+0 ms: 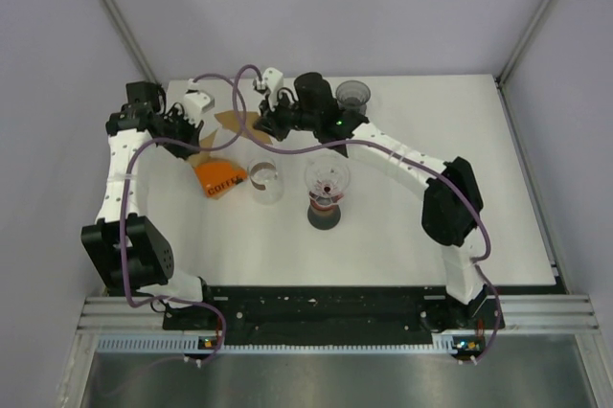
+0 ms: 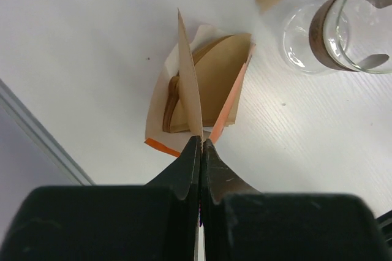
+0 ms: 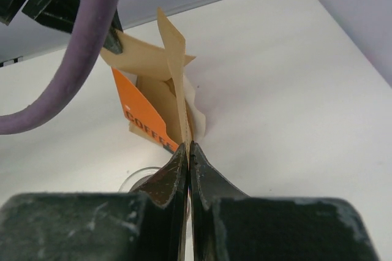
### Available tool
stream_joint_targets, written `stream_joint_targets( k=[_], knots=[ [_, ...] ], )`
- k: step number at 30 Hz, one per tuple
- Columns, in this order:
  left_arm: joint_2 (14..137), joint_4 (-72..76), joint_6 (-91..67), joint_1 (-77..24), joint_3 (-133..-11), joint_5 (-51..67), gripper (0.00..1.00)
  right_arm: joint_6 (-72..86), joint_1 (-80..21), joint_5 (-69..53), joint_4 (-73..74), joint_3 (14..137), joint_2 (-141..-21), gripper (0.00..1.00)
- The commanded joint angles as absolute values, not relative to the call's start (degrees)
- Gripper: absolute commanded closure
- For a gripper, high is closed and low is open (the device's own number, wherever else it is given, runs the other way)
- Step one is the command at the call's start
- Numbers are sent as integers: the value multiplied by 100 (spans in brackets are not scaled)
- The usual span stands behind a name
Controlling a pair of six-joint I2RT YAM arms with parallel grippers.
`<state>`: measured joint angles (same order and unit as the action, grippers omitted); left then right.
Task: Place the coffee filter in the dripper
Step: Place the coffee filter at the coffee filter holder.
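A brown paper coffee filter (image 1: pixel 230 124) hangs above the table's back left, held by my right gripper alone. My left gripper (image 1: pixel 203 130) is shut on another piece of brown paper. My right gripper (image 1: pixel 257 124) is shut on one edge of the coffee filter (image 3: pixel 174 59). In the wrist views, the left gripper (image 2: pixel 201 139) and the right gripper (image 3: pixel 187 144) both show jaws pressed together on paper. The glass dripper (image 1: pixel 327 178) stands on a dark base at the table's middle, to the right of both grippers and apart from them.
The orange filter package (image 1: pixel 215 179) lies under the paper in my left gripper, with a stack of filters (image 2: pixel 208 89) showing in it. A clear glass (image 1: pixel 265 181) stands between the package and the dripper. A dark cup (image 1: pixel 352 95) sits at the back. Purple cables loop over the table.
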<state>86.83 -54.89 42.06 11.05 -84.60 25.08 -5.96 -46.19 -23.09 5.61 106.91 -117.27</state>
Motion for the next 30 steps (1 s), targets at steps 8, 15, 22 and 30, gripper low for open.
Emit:
stream_joint_targets(
  k=[8, 15, 22, 30],
  knots=[
    [9228, -6021, 4641, 1125, -8956, 2962, 100, -923, -4403, -2206, 352, 10178, -10846, 100],
    [9123, -5950, 4640, 1125, -8930, 2917, 86, -905, -4395, -2224, 290, 10046, -10767, 100],
    [8781, -6020, 4693, 1125, -8789, 3252, 90, -879, -4395, -2276, 237, 9984, -10705, 100],
    [8604, -5977, 4684, 1134, -8789, 3138, 90, -879, -4395, -2285, 211, 9879, -10626, 100]
  ],
)
